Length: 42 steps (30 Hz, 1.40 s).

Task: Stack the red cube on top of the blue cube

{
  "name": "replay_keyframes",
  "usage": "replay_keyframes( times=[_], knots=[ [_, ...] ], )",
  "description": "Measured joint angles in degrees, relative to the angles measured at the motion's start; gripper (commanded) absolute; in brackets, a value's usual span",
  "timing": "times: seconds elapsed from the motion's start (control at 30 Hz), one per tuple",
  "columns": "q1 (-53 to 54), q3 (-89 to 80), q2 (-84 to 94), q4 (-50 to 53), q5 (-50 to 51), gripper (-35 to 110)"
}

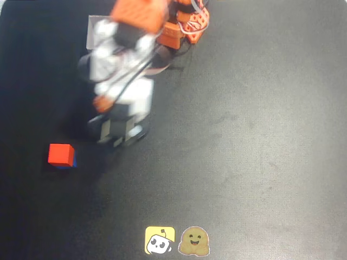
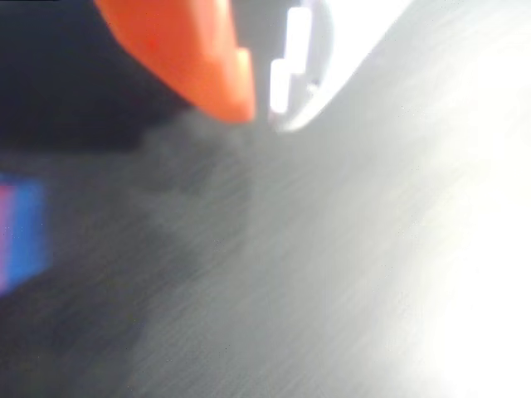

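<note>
The red cube [image 1: 60, 154] rests on top of the blue cube [image 1: 71, 164], of which a thin blue edge peeks out below it, at the left of the black table in the overhead view. In the wrist view the blue cube [image 2: 23, 236] sits at the left edge, blurred, with a reddish strip beside it. My gripper [image 1: 117, 133] hovers to the right of the stack, apart from it. Seen from the wrist, the gripper [image 2: 261, 109] has its orange finger [image 2: 191, 50] and white finger [image 2: 292, 66] nearly together, nothing between them.
The arm's orange and white body [image 1: 127, 59] stretches from the top of the table down to the gripper. Two stickers, a yellow one [image 1: 159, 240] and a brown one [image 1: 194, 241], lie at the front edge. The black mat [image 1: 255, 135] extends to the right.
</note>
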State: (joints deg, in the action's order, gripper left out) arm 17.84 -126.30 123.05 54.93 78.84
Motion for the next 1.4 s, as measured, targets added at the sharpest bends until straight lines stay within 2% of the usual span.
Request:
replay_keyframes(
  times=[0.3, 0.5, 0.73, 1.0, 1.4],
  knots=[
    [-8.0, -27.7, 32.3, -3.9, 7.7, 0],
    [-10.0, -41.3, 56.3, 2.6, 11.0, 0],
    [-10.4, -43.2, 59.5, 5.7, 11.4, 0],
    [-10.1, -43.2, 59.6, 20.6, 10.8, 0],
    [-10.2, -43.2, 59.8, 21.6, 9.1, 0]
  ],
)
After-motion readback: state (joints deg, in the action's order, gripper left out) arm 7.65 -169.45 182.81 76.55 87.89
